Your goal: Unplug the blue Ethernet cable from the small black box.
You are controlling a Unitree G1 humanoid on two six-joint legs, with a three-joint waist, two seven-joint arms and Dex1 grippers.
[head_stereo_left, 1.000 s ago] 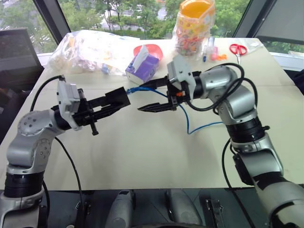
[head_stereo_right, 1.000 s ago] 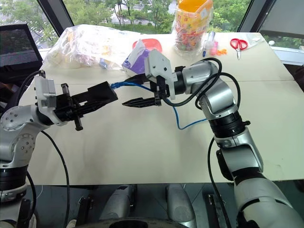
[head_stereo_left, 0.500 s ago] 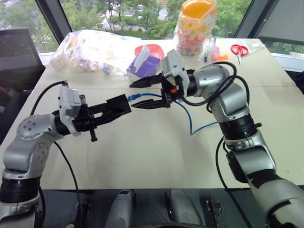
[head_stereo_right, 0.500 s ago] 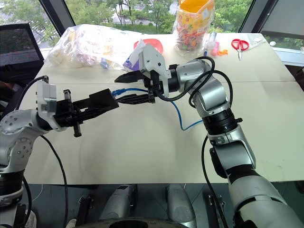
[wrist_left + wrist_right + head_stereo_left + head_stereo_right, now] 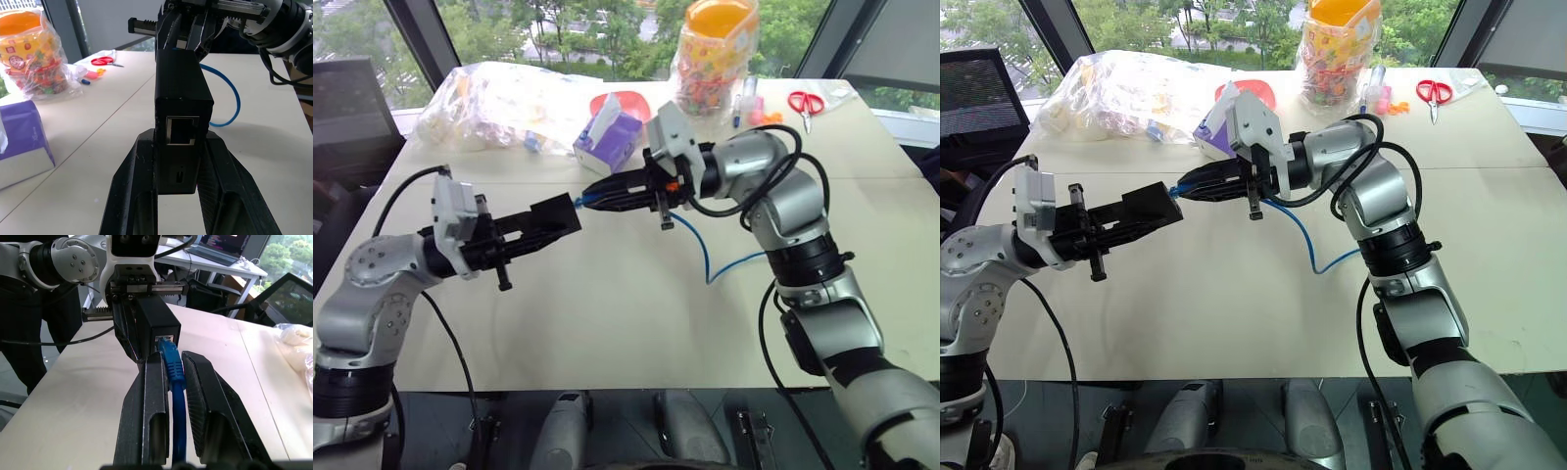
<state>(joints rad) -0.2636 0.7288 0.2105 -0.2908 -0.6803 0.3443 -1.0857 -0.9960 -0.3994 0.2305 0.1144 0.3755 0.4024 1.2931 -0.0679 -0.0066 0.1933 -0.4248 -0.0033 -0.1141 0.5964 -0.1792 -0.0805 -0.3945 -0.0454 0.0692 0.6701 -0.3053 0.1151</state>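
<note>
Blue cable (image 5: 172, 363) runs lengthwise between the right claw's (image 5: 169, 366) fingers, pinched at its plug, seated in the box (image 5: 181, 103) that the left claw (image 5: 551, 218) clamps above the worktop (image 5: 607, 313); pull straight back.

Above a pale worktop (image 5: 607, 323), the left tool (image 5: 548, 221) clamps the small black box (image 5: 558, 214) at centre frame. The right tool (image 5: 592, 192) reaches in from the right, apparently pinching the blue Ethernet cable (image 5: 703, 250) at its plug. A purple tissue box (image 5: 610, 140), snack jar (image 5: 715, 54) and red scissors (image 5: 804, 102) line the top.
</note>
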